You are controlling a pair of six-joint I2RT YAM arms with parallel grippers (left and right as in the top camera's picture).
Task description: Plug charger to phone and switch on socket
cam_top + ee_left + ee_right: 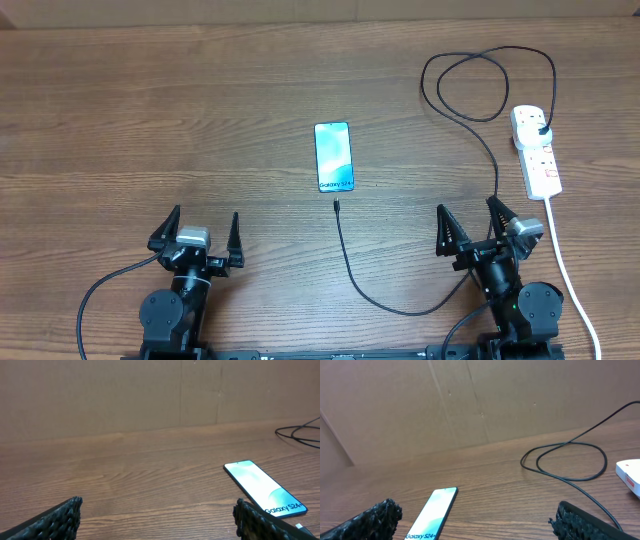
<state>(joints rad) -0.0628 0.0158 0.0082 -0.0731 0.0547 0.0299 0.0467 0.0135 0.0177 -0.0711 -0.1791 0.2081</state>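
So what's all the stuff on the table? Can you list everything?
phone: one, bright blue screen, flat in the middle of the table.
charger: one, thin black cable, tip just below the phone but not plugged in, plug end at the socket.
socket: one, white strip with red marks, far right.
white cord: one, white, runs from the socket to the near edge.
table: one, brown wood.
left fingers: two, black, open, near left.
right fingers: two, black, open, near right.

The phone [433, 512] lies left of the charger [605, 461].
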